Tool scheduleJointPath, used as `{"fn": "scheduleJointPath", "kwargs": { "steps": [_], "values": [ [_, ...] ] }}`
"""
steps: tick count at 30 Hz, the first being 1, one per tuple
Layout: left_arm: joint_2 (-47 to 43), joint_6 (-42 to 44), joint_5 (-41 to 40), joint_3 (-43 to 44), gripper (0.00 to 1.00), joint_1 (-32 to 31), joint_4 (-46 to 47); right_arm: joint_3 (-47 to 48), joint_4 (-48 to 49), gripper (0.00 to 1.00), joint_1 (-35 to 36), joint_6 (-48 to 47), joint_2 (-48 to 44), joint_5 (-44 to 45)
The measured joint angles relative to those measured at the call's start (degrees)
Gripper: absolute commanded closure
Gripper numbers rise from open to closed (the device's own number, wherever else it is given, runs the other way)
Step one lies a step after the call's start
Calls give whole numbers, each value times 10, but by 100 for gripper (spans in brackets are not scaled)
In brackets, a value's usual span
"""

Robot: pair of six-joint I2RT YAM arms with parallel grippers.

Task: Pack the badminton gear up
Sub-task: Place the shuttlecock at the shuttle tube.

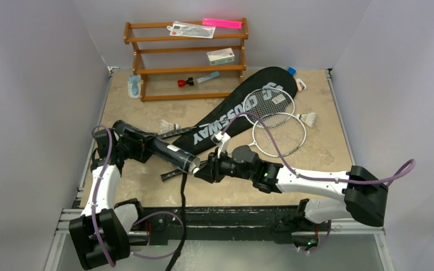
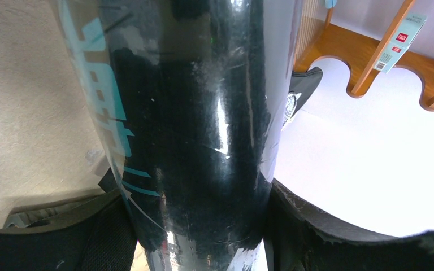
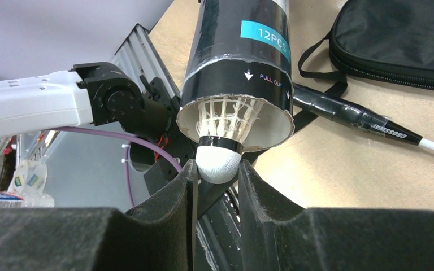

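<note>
My left gripper is shut on the dark tube, which fills the left wrist view between both pads. The tube's open mouth faces my right gripper. A white feather shuttlecock sits feathers-first in that mouth, and my right gripper is shut on its cork tip. The black CROSSWAY bag lies behind, with two silver rackets on and beside it. Loose shuttlecocks lie at the left and right.
A brown wooden rack stands at the back with a pink strip and a small white box. A black racket handle lies under the tube. The bag's strap hangs over the near table edge.
</note>
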Motion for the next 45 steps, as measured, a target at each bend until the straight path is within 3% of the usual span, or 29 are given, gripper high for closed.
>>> {"fn": "scheduleJointPath", "kwargs": {
  "steps": [22,37,40,45],
  "values": [
    [-5,24,31,-4,55,0,19,8,19,88,3,-6,34,24],
    [62,27,123,-4,55,0,58,7,27,86,3,-32,16,66],
    [62,3,140,-14,55,0,81,6,40,83,3,-37,17,70],
    [61,-17,147,-23,56,0,84,6,47,69,3,-41,19,71]
  ]
}}
